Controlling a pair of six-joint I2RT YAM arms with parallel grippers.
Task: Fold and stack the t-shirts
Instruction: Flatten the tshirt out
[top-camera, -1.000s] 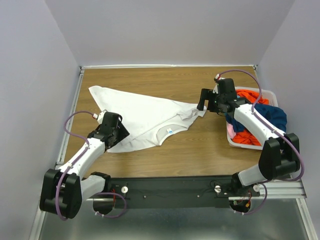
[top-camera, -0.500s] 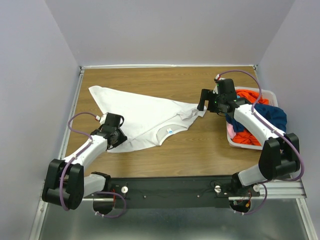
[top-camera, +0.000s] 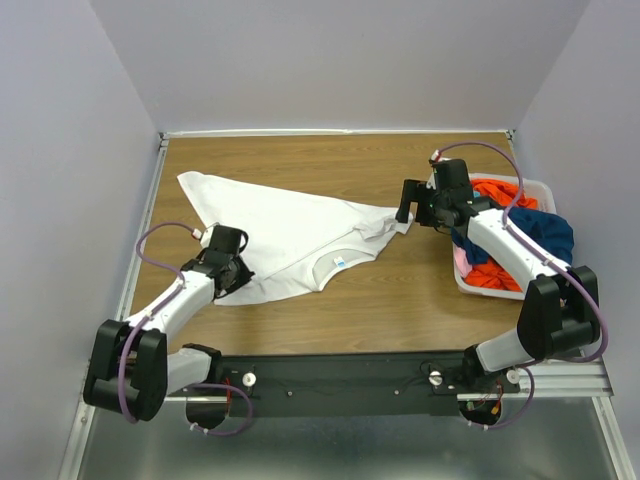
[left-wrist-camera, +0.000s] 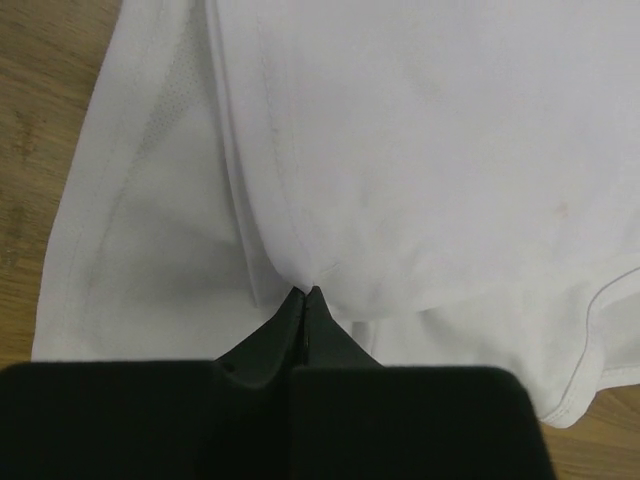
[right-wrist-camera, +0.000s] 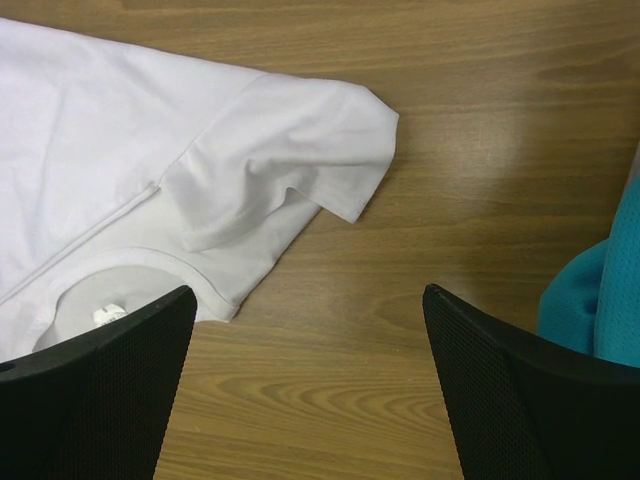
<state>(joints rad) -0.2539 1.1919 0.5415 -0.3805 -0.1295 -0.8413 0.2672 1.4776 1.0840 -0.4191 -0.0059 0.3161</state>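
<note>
White t-shirt (top-camera: 300, 235) pinched by the outstretched left fingers (left-wrist-camera: 278, 338), right fingers (right-wrist-camera: 95, 385) hover wide apart above its sleeve

**Wood-Grain Table Enclosed by Lilac Walls**

A wood-grain tabletop (top-camera: 300, 160) is bounded by a plain lilac back wall (top-camera: 340, 60), left wall (top-camera: 60, 200) and right wall (top-camera: 600, 120). An aluminium rail (top-camera: 143, 230) is fitted along its left edge. A grey metal surface (top-camera: 340, 450) is seen below the near edge. Everything is lit evenly and softly.
</note>
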